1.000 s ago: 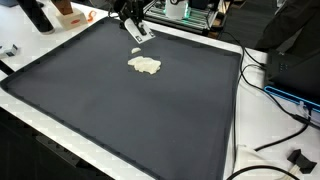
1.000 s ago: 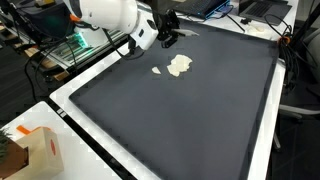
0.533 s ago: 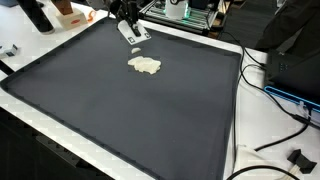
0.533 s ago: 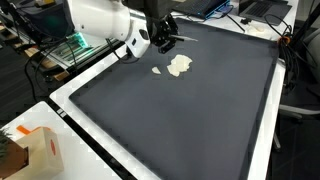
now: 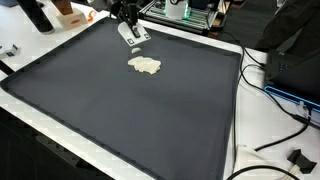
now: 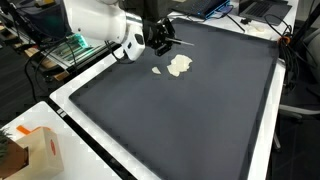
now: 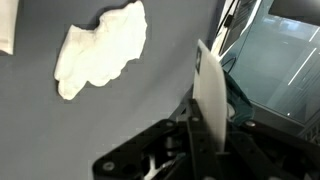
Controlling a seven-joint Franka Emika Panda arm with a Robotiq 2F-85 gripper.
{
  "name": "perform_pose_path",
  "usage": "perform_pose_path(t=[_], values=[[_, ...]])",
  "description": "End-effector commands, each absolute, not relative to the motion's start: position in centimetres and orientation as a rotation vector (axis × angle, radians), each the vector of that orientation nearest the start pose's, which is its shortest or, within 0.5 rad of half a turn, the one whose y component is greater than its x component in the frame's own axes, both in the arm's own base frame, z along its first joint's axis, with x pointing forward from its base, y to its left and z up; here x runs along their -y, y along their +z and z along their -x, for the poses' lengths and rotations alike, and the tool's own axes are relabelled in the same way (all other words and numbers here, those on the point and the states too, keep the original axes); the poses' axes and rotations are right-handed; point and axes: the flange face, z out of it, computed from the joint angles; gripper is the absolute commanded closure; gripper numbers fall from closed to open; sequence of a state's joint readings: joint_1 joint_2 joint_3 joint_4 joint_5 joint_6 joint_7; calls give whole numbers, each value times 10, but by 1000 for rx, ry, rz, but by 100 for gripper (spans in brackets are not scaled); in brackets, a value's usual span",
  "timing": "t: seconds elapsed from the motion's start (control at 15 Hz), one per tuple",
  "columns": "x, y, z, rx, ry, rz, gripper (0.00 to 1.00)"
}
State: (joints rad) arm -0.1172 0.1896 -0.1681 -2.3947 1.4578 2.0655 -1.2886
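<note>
My gripper (image 5: pixel 128 24) hovers over the far edge of a large black mat (image 5: pixel 120 110), seen in both exterior views (image 6: pixel 157 40). It is shut on a thin flat white piece (image 5: pixel 135 34), which stands edge-on between the jaws in the wrist view (image 7: pixel 211 92). A crumpled white wad (image 5: pixel 145 65) lies on the mat a short way from the gripper, apart from it. It also shows in an exterior view (image 6: pixel 180 66) and in the wrist view (image 7: pixel 100 48). A small white scrap (image 6: pixel 156 70) lies beside the wad.
An orange-and-white box (image 6: pixel 35 150) stands off the mat's near corner. A black bottle (image 5: pixel 38 15) and an orange object (image 5: pixel 70 14) stand beyond the mat. Cables (image 5: pixel 270 95) and a black device (image 5: pixel 298 62) lie beside it. Electronics (image 5: pixel 190 12) sit behind.
My gripper has moved a little and come slightly lower, still holding the white piece. The wad has not moved.
</note>
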Motion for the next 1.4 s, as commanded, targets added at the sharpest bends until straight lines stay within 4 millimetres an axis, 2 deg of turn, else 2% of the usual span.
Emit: perform_pose_path(t=[0.0,0.47,0.73,1.07,1.33], values=[[87,230,-463,-178,-474,2149,99],[86,224,-455,-294,-448,2271,99],[80,229,-449,-354,-437,2307,99],[68,248,-436,-418,-466,2387,99],[51,271,-427,-480,-493,2464,99]])
